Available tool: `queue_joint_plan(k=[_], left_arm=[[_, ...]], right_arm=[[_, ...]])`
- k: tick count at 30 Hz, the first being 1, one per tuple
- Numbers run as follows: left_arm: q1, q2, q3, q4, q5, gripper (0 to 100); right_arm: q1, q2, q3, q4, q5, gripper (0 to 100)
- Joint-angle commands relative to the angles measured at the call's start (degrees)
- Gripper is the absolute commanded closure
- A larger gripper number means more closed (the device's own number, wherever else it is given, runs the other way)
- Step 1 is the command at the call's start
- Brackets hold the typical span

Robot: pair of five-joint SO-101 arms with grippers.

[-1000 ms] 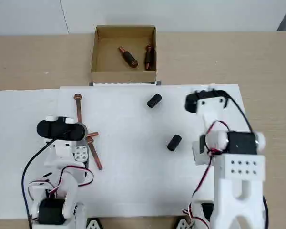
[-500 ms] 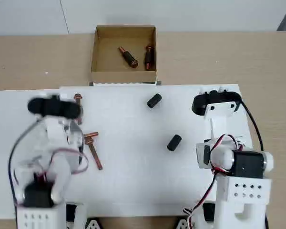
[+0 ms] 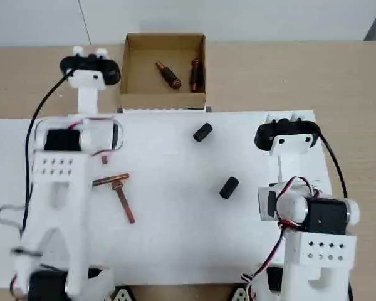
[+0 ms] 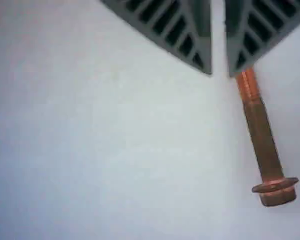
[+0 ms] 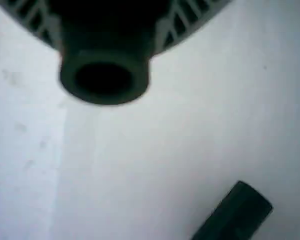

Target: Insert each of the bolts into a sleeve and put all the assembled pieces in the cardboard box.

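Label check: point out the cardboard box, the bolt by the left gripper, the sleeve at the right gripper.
cardboard box (image 3: pixel 165 100), high view, front wall
bolt (image 4: pixel 260 135), left wrist view, middle of the shank
sleeve (image 5: pixel 104 99), right wrist view, rim of its open end

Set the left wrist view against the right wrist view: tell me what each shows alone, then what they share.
Left wrist alone: a copper bolt lying on the sheet, its headless end at the left tool. Right wrist alone: a black sleeve clamped in the right tool, hollow end facing the camera, and a second sleeve lying loose. Both: the white sheet beneath.
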Motion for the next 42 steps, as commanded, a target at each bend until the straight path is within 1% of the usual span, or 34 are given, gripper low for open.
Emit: queue_joint_plan(k=[1,5,9,14,19,21,23,27,31,42], left_arm=[[-0.4,7.6,-7.5,-1.1,0.4,99],[-0.4,17.0,-14.8,3.5,0.4,99],[-0.6,26.5,-25.1,10.7,0.4,99],[-3.8,37.8,-40.6,19.6,0.4,99],[-5.8,49.3,-56.2,29.4,-0.6,99],[-5.6,53.5,-61.8,32.0,-1.4,99],[-5.5,56.4,-66.2,32.2,-1.5,99],[-5.5,58.7,-69.0,32.2,-1.6,99],[-5.9,60.2,-68.7,32.2,-1.6,95],[-5.9,62.2,-68.4,32.1,-1.7,94]], right_arm=[[0.4,-0.9,-0.3,-1.2,-0.5,99.5],[0.4,-0.7,0.5,-1.5,-0.4,99.5],[0.3,-0.7,2.1,-3.8,-0.2,99.5],[0.1,-0.7,5.5,-7.8,-0.1,99.5],[0.0,-0.7,5.8,-8.1,-0.1,99.5],[0.0,-0.7,5.8,-8.2,-0.1,99.5],[0.0,-0.7,5.8,-8.2,-0.1,99.5],[0.0,-0.7,5.8,-8.2,-0.1,99.5],[0.0,-0.7,5.9,-8.2,-0.1,99.5],[0.0,-0.7,5.9,-8.2,-0.1,99.5]])
